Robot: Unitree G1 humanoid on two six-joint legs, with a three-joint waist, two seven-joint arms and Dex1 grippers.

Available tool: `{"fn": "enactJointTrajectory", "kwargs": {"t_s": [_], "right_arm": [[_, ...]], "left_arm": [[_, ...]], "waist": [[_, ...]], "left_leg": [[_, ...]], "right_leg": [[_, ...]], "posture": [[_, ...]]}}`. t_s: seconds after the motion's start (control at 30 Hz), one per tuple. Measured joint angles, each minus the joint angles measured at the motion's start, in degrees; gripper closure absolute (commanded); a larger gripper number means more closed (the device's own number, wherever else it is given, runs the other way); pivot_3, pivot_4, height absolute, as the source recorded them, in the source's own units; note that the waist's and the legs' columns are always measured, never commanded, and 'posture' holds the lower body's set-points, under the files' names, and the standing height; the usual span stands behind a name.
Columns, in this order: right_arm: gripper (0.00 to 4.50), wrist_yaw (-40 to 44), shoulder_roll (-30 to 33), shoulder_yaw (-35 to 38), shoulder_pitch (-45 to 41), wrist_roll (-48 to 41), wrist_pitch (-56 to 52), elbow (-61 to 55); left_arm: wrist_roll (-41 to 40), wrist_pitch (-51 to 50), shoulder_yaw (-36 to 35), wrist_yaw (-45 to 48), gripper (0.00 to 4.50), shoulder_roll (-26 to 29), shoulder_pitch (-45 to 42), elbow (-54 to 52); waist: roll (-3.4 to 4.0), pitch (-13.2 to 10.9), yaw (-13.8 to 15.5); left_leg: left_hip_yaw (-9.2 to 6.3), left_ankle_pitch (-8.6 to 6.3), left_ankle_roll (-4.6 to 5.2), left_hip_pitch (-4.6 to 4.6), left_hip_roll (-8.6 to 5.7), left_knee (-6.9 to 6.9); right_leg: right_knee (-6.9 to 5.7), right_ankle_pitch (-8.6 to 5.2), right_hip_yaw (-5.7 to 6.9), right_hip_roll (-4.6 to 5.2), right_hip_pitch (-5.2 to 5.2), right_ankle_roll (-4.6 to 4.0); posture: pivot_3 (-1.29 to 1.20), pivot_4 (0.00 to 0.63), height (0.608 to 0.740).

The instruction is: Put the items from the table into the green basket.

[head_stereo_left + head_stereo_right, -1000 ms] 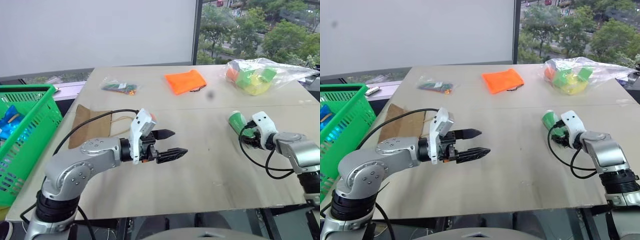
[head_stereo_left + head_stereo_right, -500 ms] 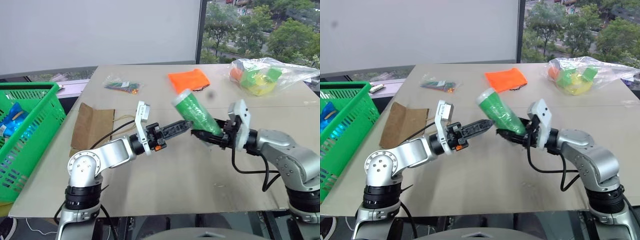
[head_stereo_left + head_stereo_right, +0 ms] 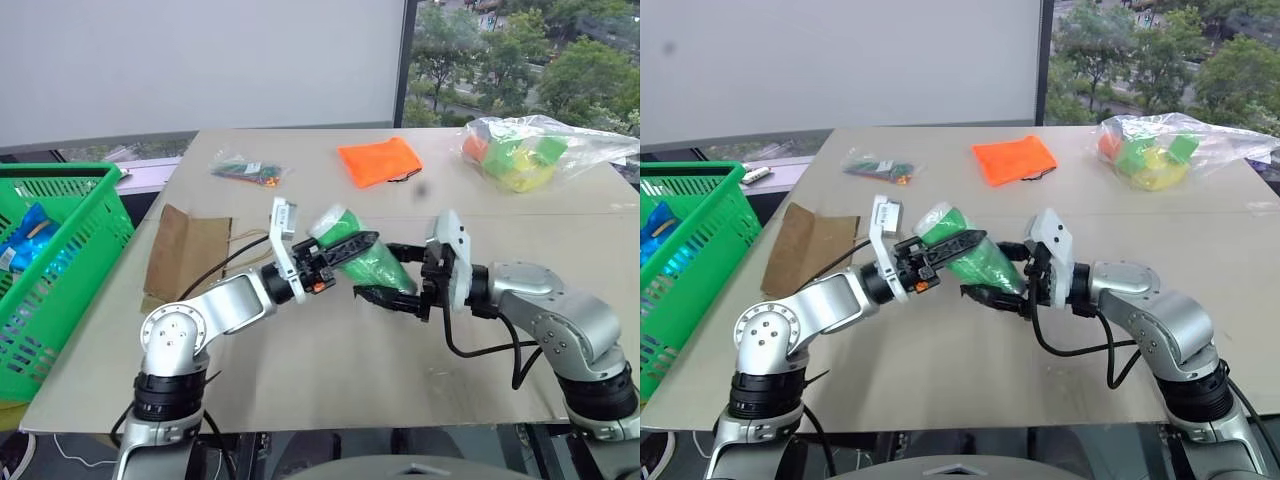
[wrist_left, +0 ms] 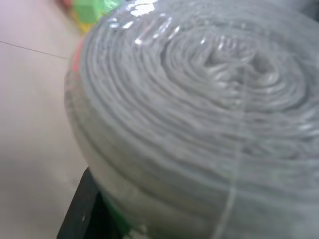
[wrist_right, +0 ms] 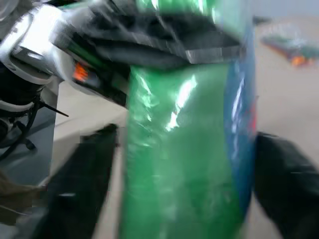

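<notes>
**Operator:** Green can (image 3: 362, 256) sits in mid-air above the middle of the table (image 3: 300, 370), caught between both arms. I've got the left pincer (image 3: 345, 247) clamped on its upper end, one finger over the top, one underneath.

**Observer:** And the right one?

**Operator:** The right pincer (image 3: 388, 280) is spread apart, its black fingers standing off on either side of the can's lower end. The right wrist view shows clear gaps between them and the green wrapper, so I read it as let go.

**Observer:** Why pass it across at all?

**Operator:** The green basket (image 3: 60, 290) stands off the table's left edge, well apart from the right arm. My guess is the left arm is the one placed to carry it there.

**Observer:** What else is left on the table?

**Operator:** Brown paper bag (image 3: 188, 255) lying flat at near left, small packet of coloured pieces (image 3: 243, 171) at far left, orange pouch (image 3: 378, 162) at far centre, and a clear bag of bright blocks (image 3: 520, 150) at far right. None of those are touched.
</notes>
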State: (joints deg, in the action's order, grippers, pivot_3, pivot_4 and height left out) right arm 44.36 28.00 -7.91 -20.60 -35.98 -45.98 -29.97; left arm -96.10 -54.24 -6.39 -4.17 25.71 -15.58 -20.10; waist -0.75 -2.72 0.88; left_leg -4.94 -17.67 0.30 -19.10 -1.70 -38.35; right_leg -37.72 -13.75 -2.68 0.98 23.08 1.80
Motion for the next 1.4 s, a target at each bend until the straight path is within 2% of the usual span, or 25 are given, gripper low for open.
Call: {"fn": "enactJointTrajectory", "kwargs": {"t_s": [0.07, 0.2, 0.27, 0.37, 0.53, 0.67, 0.73, 0.93, 1.03, 1.17, 1.3, 1.4], "right_arm": [[0.03, 1.91, 2.38, -0.96, -0.09, 3.11, 4.31, 0.84], [0.03, 7.07, 5.77, -0.77, -0.13, 7.33, 13.56, 5.64], [0.03, 9.64, 5.73, -0.2, -1.17, 7.34, 17.36, 6.55], [0.03, 12.18, 5.2, 1.33, -4.57, 6.34, 21.79, 6.58], [0.03, 13.16, 4.2, 2.34, -8.03, 4.21, 22.93, 6.27], [0.03, 12.95, 2.76, 2.22, -10.01, 2.57, 22.37, 6.15], [0.03, 12.62, 2.43, 2.28, -10.83, 1.26, 21.93, 5.64], [0.0, 11.37, 2.22, 2.18, -9.77, 1.29, 21.58, 4.36], [0.0, 10.71, 3.05, 2.28, -9.23, 1.33, 21.18, 3.86], [0.0, 8.42, 4.97, 2.74, -7.36, 2.02, 19.24, 3.22], [0.0, 5.32, 7.97, 6.99, 0.76, 4.14, 18.67, 5.52], [0.0, 4.78, 10.39, 10.33, 3.88, 5.29, 18.82, 7.87]], "left_arm": [[2.67, 2.01, -3.29, -0.57, 2.58, 2.76, 0.08, -0.66], [12.16, 6.49, -13.22, -0.83, 2.58, 12.74, 0.05, -1.61], [20.99, 8.44, -15.64, 1.19, 2.58, 19.71, 0.38, -1.89], [39.94, 13.72, -16.56, 5.03, 2.58, 31.95, 2.59, 0.13], [61.25, 24.31, -21.59, 6.95, 2.58, 39.41, 2.42, 15.29], [71.44, 30.64, -20.58, 9.33, 2.58, 40.18, 0.59, 27.6], [75.89, 33.84, -19.52, 10.27, 2.58, 40.24, -2.91, 35.91], [80.22, 42.18, -17.63, 20.99, 0.05, 41.94, -14.65, 61.43], [80.08, 44.07, -17.54, 26.19, 0.05, 41.42, -16.93, 63.84], [75.89, 40.44, -18.18, 31.39, 0.05, 38.51, -17.93, 54.07], [59.65, 22.86, -17.42, 33.12, 0.05, 26.35, -11.12, 22.03], [54.71, 17.04, -15.13, 33.7, 0.05, 23.26, -6.73, 12.35]], "waist": [[-0.03, -0.02, 0.15], [-0.02, -0.05, 0.24], [-0.01, -0.09, 0.31], [0.02, -0.14, 0.79], [0.01, -0.13, 2.94], [-0.01, -0.12, 5.04], [-0.31, 0.0, 5.99], [-0.61, 0.17, 6.34], [-0.79, 0.28, 6.23], [-0.89, 0.35, 6.28], [-0.94, 0.42, 6.14], [-0.92, 0.43, 4.7]], "left_leg": [[-0.04, 0.0, 0.0, -0.01, -0.01, 0.0], [-0.04, 0.0, -0.01, -0.01, -0.02, 0.05], [-0.04, 0.01, -0.01, -0.03, -0.04, 0.08], [0.01, 0.01, -0.02, -0.05, -0.07, 0.2], [-0.12, 0.02, -0.04, -0.57, -0.04, 0.26], [-0.27, 0.04, -0.07, -0.79, -0.03, 0.25], [-0.35, 0.04, -0.07, -0.84, -0.04, 0.24], [-0.35, 0.0, 0.0, -0.88, -0.17, 0.15], [-0.39, -0.06, 0.09, -0.88, -0.07, 0.08], [-0.41, -0.08, 0.14, -0.88, -0.06, 0.04], [-0.36, -0.1, 0.2, -0.9, -0.18, -0.07], [-0.19, -0.1, 0.19, -0.79, -0.11, 0.0]], "right_leg": [[0.01, 0.0, 0.04, 0.0, 0.0, 0.0], [0.02, -0.01, 0.05, -0.04, 0.01, -0.01], [0.05, -0.01, 0.06, -0.06, 0.03, -0.02], [0.1, -0.01, 0.05, -0.06, 0.12, -0.01], [0.1, 0.01, 0.19, -0.02, 0.62, -0.04], [0.12, 0.02, 0.36, 0.14, 0.73, -0.03], [0.15, 0.02, 0.46, 0.14, 0.73, -0.03], [0.1, 0.03, 0.56, 0.2, 0.71, -0.02], [0.04, 0.03, 0.6, 0.19, 0.71, -0.02], [-0.02, 0.04, 0.62, 0.59, 0.69, -0.02], [-0.06, 0.06, 0.37, 0.91, 0.61, 0.03], [-0.16, 0.04, 0.22, 0.82, 0.67, 0.01]], "posture": [[0.13, 0.0, 0.74], [0.13, 0.0, 0.74], [0.2, 0.0, 0.74], [0.2, 0.0, 0.74], [0.23, 0.0, 0.74], [0.23, 0.0, 0.74], [0.22, 0.0, 0.74], [0.19, 0.0, 0.74], [0.18, 0.0, 0.74], [0.17, 0.0, 0.74], [0.13, 0.0, 0.74], [0.1, 0.0, 0.74]]}}
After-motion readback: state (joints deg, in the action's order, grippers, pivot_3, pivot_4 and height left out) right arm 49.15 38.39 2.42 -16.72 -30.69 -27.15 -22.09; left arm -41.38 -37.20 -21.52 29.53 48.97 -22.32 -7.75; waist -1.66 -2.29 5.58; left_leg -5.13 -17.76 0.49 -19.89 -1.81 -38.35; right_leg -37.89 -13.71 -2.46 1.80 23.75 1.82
